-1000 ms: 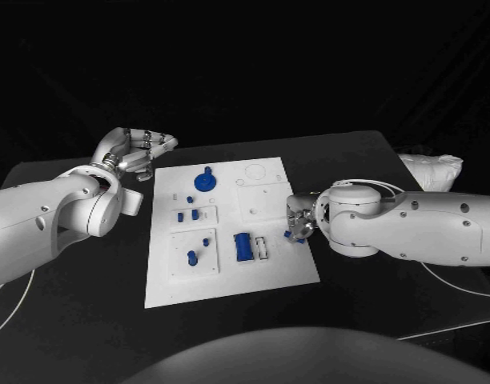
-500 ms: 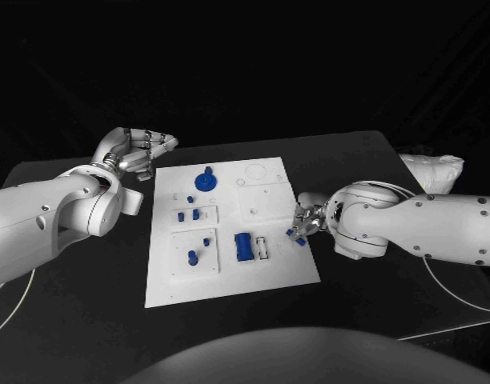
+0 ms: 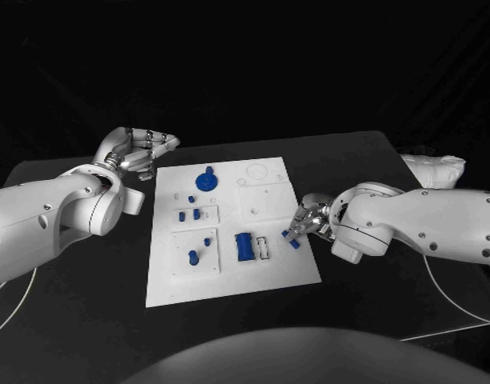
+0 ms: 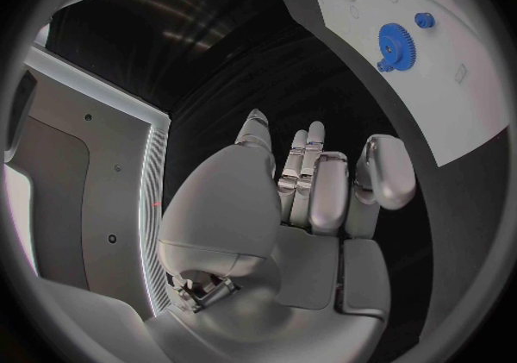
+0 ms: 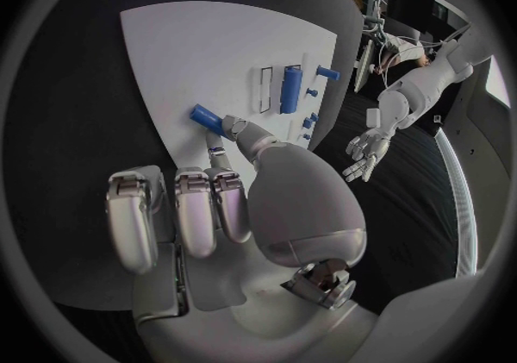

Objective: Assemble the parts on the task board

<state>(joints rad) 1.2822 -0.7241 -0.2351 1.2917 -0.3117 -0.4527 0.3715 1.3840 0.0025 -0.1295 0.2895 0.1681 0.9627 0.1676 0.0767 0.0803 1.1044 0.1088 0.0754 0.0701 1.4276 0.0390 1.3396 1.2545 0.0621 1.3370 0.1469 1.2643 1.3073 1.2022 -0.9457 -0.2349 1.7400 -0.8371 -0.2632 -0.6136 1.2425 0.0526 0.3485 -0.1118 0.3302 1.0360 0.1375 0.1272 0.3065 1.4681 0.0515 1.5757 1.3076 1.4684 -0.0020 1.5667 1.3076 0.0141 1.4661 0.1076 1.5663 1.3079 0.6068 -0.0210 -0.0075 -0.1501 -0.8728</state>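
The white task board (image 3: 228,276) lies in the middle of the black table. My right hand (image 3: 311,221) hovers at the board's right edge and pinches a small blue part (image 3: 291,238) between thumb and finger. The right wrist view shows this part (image 5: 207,117) held over the board (image 5: 205,35), short of the blue block (image 5: 289,90) and the narrow slot (image 5: 266,87). My left hand (image 3: 141,150) hangs off the board's far left corner, holding nothing; its fingers (image 4: 313,186) stand loosely apart. A blue gear (image 3: 205,180) sits in the board's far left part.
More blue parts stand in the board: a block (image 3: 242,246), three small pieces (image 3: 187,215) and two pegs (image 3: 194,257). A white bundle (image 3: 433,170) lies at the table's far right. Cables (image 3: 453,288) trail under my right arm.
My right hand has turned at the board's edge with the blue part still pinched, and its forearm has swung outward. The left hand has not moved.
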